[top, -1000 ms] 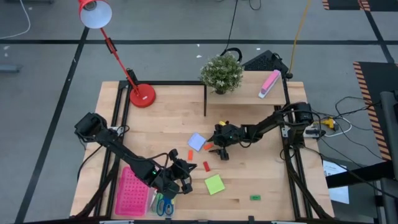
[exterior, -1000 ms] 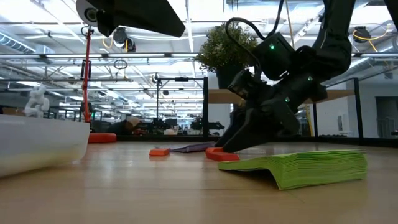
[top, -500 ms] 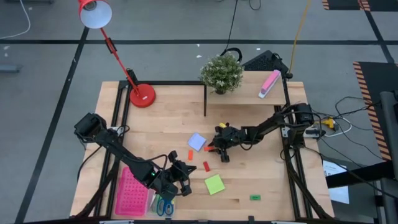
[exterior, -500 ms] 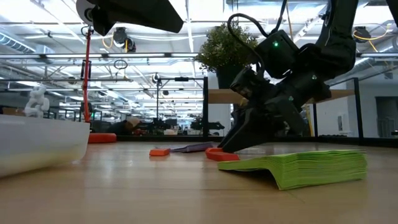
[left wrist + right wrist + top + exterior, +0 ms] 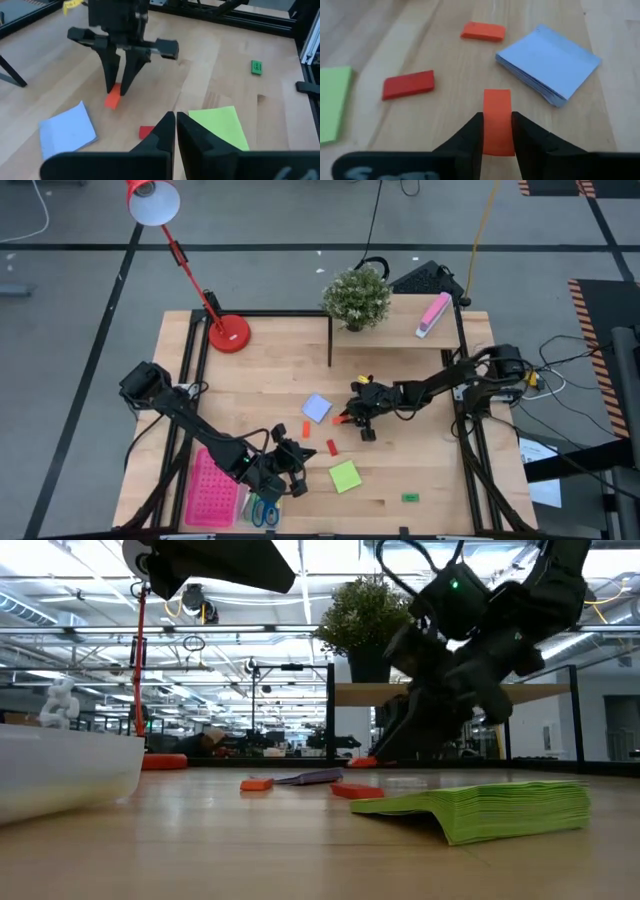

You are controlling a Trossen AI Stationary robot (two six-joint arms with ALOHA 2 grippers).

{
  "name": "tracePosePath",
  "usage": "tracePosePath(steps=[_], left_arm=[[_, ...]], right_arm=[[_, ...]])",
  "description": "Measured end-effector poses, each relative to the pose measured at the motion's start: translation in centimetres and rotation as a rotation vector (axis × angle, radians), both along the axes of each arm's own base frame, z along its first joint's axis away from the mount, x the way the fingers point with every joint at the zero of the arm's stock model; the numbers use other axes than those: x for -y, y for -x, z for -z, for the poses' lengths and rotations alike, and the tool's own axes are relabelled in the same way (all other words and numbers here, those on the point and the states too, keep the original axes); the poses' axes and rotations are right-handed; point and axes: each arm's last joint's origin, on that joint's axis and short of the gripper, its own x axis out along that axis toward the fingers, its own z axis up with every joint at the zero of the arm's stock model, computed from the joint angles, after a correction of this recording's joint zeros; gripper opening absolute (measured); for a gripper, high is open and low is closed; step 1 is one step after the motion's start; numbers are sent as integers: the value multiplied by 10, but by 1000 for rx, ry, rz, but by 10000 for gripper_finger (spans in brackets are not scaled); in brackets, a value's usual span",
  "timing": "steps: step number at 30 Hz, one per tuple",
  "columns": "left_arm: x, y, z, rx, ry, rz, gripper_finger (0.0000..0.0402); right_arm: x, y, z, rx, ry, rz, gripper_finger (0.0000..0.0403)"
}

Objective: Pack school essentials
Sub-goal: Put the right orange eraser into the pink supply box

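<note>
— What is held by the right gripper [image 5: 497, 131]?

— A small flat orange block [image 5: 497, 121] is pinched between its two dark fingers, which are closed snugly on the block's long sides. In the low view the block is seen lifted just off the pale wooden table [image 5: 420, 385], near the middle.

— How can such a block be handled?

— It looks light, hard and smooth, so it could be slipped out or twisted if squeezed near one end. It is best held across the middle — as it is now.

— What else is waiting to be packed?

— A pale-blue square note pad [image 5: 547, 68] is lying just beside the held block. A second orange block [image 5: 483, 31] and a red flat block [image 5: 408, 84] are nearby. A green square note pad [image 5: 345, 476] is closer to the front edge, and a tiny green block [image 5: 410, 498] is well apart from the rest. The pads look soft and bendy, so they should be gripped at an edge.

— And the left gripper [image 5: 175, 124]?

— It is hanging over the front left of the table with its fingers nearly together, and nothing is held. Blue-handled scissors [image 5: 264, 508] and a pink perforated tray [image 5: 211, 490] are just beside it.
</note>
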Motion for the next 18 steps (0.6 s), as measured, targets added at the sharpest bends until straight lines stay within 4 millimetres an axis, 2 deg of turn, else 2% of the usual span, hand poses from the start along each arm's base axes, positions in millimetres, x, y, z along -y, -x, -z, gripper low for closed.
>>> tracePosePath(steps=[5,9,13,18], left_arm=[[-5,-7,7,-24,-3,2,22],[-11,-16,17,-69,-80,43,35],[-14,-24,26,-101,-232,92,97],[-17,-33,27,-119,-526,115,190]], right_arm=[[-8,4,-17,26,-19,-14,83],[-16,7,-28,43,-58,-17,83],[-24,10,-39,70,-105,-18,84],[-30,13,-50,98,-181,-51,84]])
